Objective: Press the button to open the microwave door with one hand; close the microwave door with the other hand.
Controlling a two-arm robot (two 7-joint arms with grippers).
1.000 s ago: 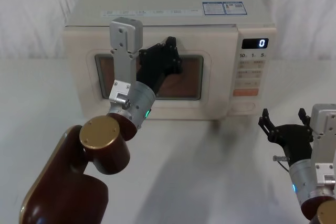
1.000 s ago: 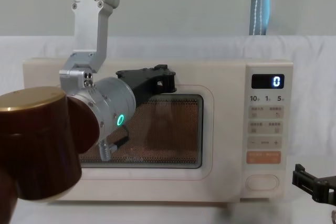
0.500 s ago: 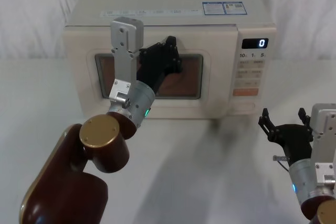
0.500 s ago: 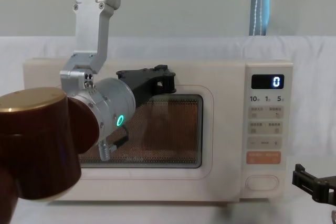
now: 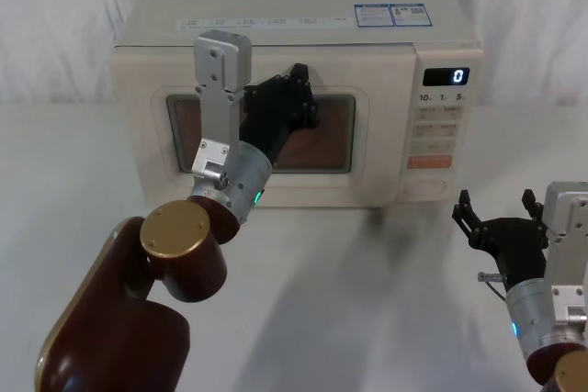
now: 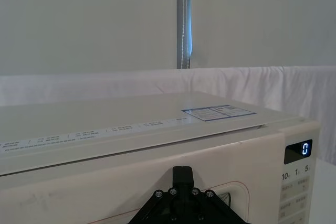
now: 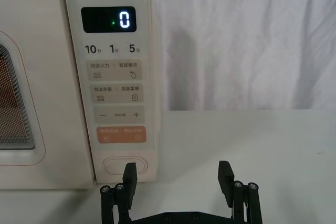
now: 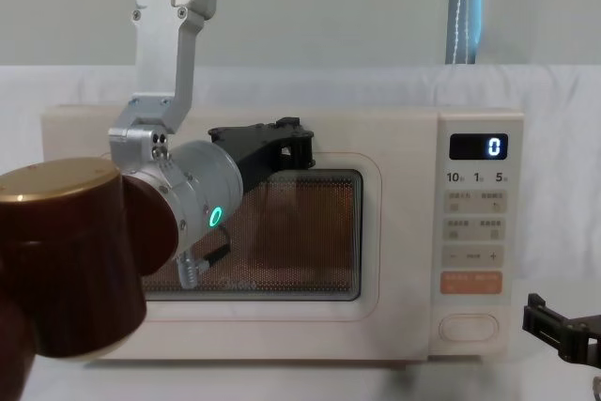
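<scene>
Microwave door (image 5: 266, 135) nearly shut now, but light still on inside, so closing not done yet. Left gripper (image 5: 292, 98) up against top of door window, can't tell if open. Right gripper (image 7: 178, 174) wide open, holding nothing, low over counter (image 5: 367, 273), just in front of big button (image 7: 125, 164) at panel bottom.

Head cam looks down, chest cam level, both wrist cams close; all share the microwave (image 5: 294, 89) front.
</scene>
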